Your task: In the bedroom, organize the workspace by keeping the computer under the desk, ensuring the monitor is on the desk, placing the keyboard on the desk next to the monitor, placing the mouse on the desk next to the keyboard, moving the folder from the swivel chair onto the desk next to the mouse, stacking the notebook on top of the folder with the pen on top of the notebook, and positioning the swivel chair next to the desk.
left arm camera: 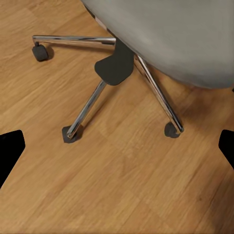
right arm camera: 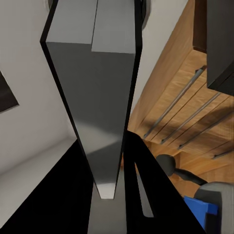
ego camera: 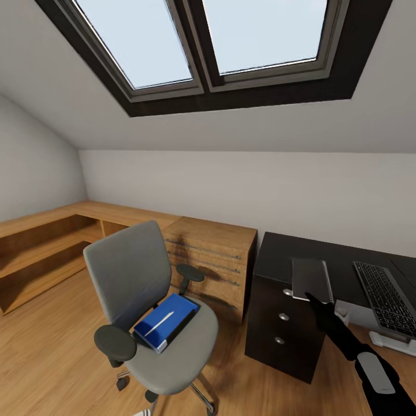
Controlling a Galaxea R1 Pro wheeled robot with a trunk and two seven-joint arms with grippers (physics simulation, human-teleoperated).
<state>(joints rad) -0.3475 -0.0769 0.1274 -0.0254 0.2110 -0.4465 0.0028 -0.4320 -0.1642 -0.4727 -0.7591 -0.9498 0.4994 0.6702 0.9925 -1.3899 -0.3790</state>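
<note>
**A:** What was your right end effector (ego camera: 316, 301) doing?

**B:** It was clamped on the near edge of a flat grey notebook (ego camera: 312, 279). You held the notebook over the left part of the black table (ego camera: 276, 249), to the left of the keyboard (ego camera: 386, 296). In the right wrist view its two dark fingers (right arm camera: 146, 180) pressed the notebook's faces from both sides.

**A:** And your left end effector (left arm camera: 117, 148)?

**B:** It was open. Its tips sat wide apart over the wooden floor (left arm camera: 122, 185), pointing at the chrome legs and castors (left arm camera: 69, 133) of the swivel chair (ego camera: 150, 306).

**A:** Where were the other things?

**B:** The blue folder (ego camera: 167, 320) lay on the chair's seat with a slim white pen (ego camera: 159, 323) on top of it. The chair stood to the left of the table, well apart from it.

**A:** What stood around or in your way?

**B:** A low light-wood cabinet (ego camera: 214, 260) with metal bar handles stood between the chair and the table, against the far wall. A wooden shelf unit (ego camera: 40, 248) ran along the left wall. The table's black drawers with silver knobs (ego camera: 283, 316) faced you just below the notebook. A dark-framed skylight (ego camera: 214, 40) sat in the sloped ceiling above.
</note>
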